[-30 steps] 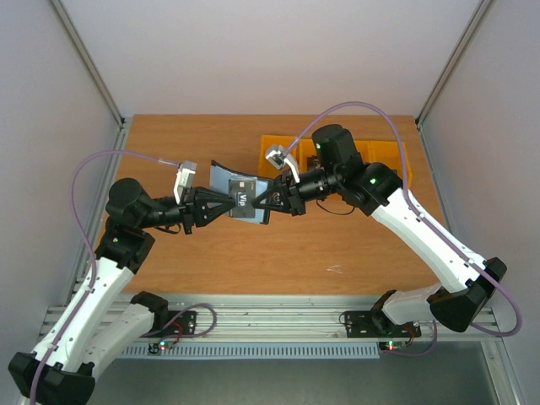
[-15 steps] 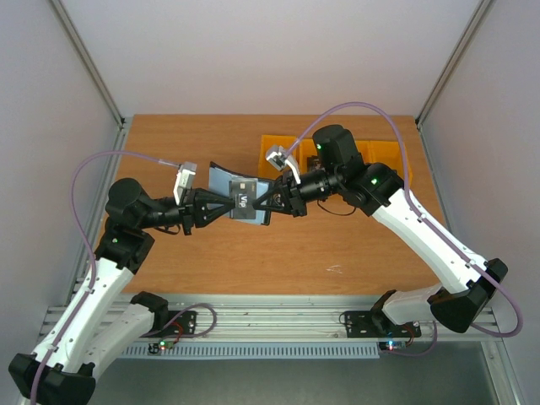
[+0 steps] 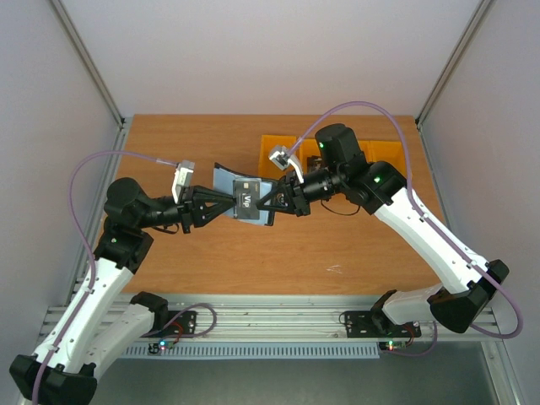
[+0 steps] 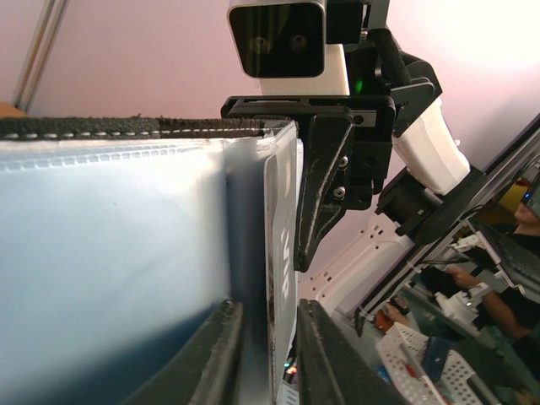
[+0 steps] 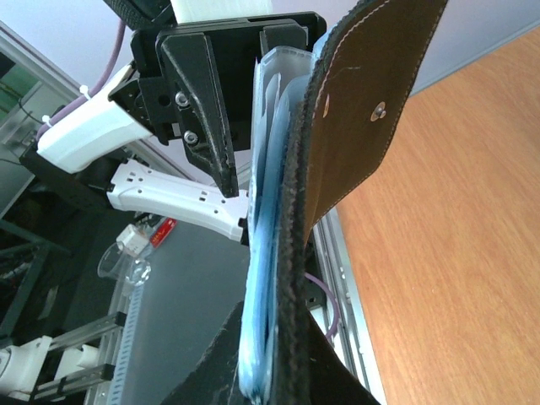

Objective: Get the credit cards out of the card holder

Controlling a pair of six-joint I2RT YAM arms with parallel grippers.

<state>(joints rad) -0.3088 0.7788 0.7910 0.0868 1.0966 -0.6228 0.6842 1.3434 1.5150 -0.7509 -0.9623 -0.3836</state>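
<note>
Slippage worries me most: the left gripper (image 3: 224, 206) is partly open around the edge of a credit card (image 4: 283, 253), and I judge the clear sleeve (image 4: 246, 253) just beside it sits between the same fingers, so it may drag along. Opposite, the right gripper (image 3: 268, 201) clamps the card holder (image 5: 371, 101) in mid-air; if that hold is weak, a hard pull could drop everything.

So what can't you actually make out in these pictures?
- How many cards the wallet holds: tiny from above, edge-on in both wrist views.
- What's in the yellow bins: top view, right arm covers them.
- Whether the left gripper is around a card alone or its sleeve too: left wrist view, seen edge-on.
</note>
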